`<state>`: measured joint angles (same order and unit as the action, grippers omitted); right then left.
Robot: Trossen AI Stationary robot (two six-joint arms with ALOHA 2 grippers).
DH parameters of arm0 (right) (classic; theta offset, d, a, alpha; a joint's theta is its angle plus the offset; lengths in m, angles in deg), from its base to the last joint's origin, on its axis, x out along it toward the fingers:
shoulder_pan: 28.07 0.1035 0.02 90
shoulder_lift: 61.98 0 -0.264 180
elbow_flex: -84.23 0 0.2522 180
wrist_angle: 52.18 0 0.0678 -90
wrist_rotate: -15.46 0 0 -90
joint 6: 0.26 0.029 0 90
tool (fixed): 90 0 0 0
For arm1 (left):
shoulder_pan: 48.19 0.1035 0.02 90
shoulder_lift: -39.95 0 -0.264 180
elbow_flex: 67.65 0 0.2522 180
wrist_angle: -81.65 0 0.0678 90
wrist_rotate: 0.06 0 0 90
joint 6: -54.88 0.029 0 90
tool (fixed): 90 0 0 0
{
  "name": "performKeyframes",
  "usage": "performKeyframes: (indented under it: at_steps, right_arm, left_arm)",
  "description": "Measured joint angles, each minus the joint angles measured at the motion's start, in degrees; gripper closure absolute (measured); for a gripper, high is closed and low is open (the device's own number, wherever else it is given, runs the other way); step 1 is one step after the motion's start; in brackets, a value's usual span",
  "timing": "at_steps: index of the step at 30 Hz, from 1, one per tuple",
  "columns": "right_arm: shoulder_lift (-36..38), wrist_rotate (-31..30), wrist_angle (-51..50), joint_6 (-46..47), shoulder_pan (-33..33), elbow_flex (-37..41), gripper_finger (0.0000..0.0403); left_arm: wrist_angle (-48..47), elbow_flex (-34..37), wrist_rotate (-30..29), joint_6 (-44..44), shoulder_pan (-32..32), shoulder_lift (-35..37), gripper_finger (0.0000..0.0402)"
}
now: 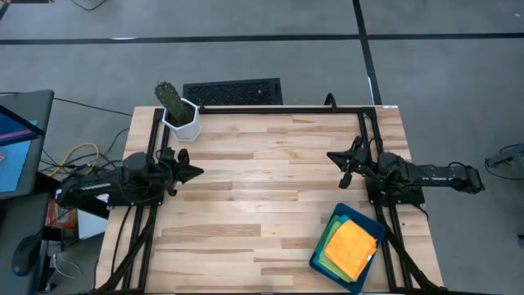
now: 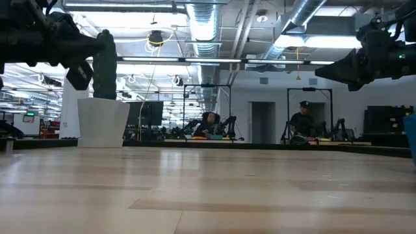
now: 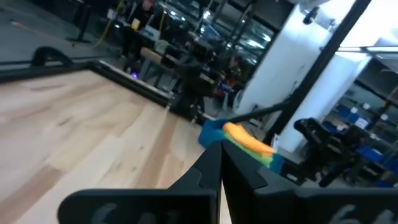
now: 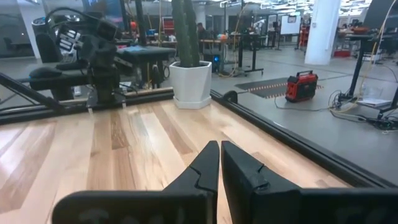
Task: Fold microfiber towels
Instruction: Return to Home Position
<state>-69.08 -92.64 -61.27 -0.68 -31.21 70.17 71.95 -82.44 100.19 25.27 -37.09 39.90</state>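
Note:
A stack of folded microfiber towels, orange on top with green and yellow edges showing beneath, lies in a dark teal tray at the table's near right. The left wrist view shows the stack far off. My left gripper hovers shut above the table's left side, pointing level toward the right. Above the right side, my right gripper hovers shut and points level toward the left. Both hold nothing and stand well clear of the towels. In each wrist view the fingers lie together.
A cactus in a white pot stands at the far left corner, close behind my left arm. A black frame runs along the table's far and side edges. Bare wood spans the middle between the two arms. People sit at benches in the room beyond.

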Motion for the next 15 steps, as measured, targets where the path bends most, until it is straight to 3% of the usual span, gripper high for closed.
performKeyframes:
  at_steps: [15]
  right_arm:
    - [0.0,0.0,-1.3,0.0,0.0,0.0,0.036]
  left_arm:
    - [-2.5,-0.2,-0.7,0.0,-0.8,-0.9,0.0401]
